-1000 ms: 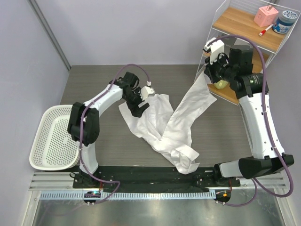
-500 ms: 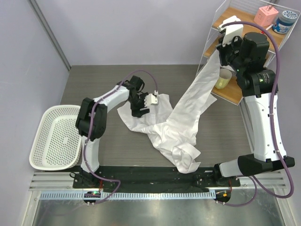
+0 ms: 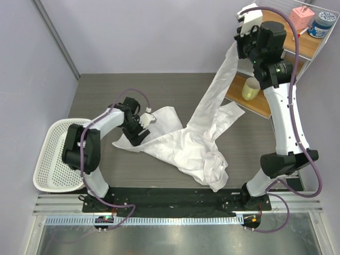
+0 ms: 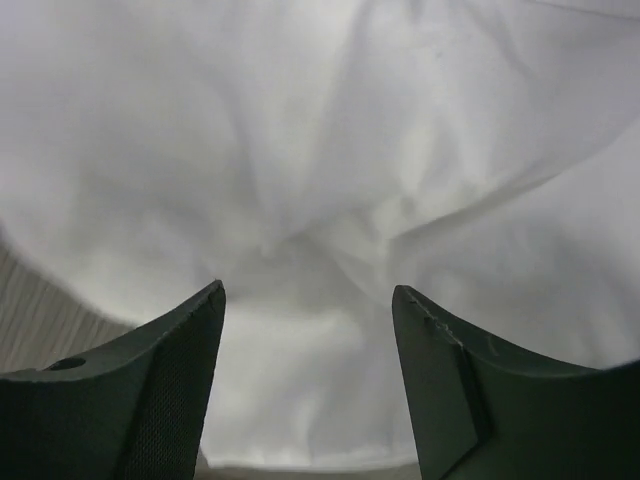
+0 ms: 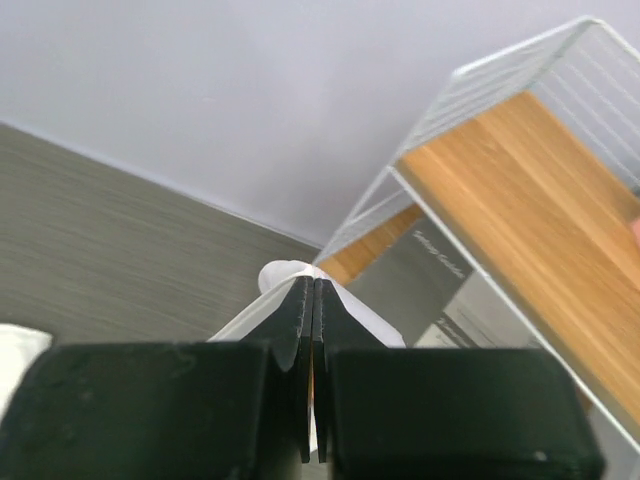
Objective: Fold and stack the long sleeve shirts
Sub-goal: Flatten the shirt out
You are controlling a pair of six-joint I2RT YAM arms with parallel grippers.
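One white long sleeve shirt (image 3: 186, 149) lies crumpled across the middle of the table, its collar end bunched near the front edge. One sleeve (image 3: 218, 90) is stretched up and to the right, with my right gripper (image 3: 237, 45) shut on its end, high beside the shelf. In the right wrist view the pressed-together fingers (image 5: 314, 282) pinch white cloth (image 5: 282, 272). My left gripper (image 3: 139, 127) sits low over the shirt's left part. In the left wrist view its jaws (image 4: 308, 290) stand apart with white cloth (image 4: 320, 150) beneath and between them.
A white perforated basket (image 3: 53, 154) stands at the table's left edge. A wire and wood shelf (image 3: 276, 32) at the back right holds a yellow cup (image 3: 251, 88), a pink box (image 3: 300, 17), a jar (image 3: 322, 24) and grey booklets (image 5: 440, 275).
My right gripper has risen and moved back with the sleeve, pulling it taut. My left gripper has slid left and nearer, the shirt's left edge has spread leftward, and its jaws have narrowed somewhat.
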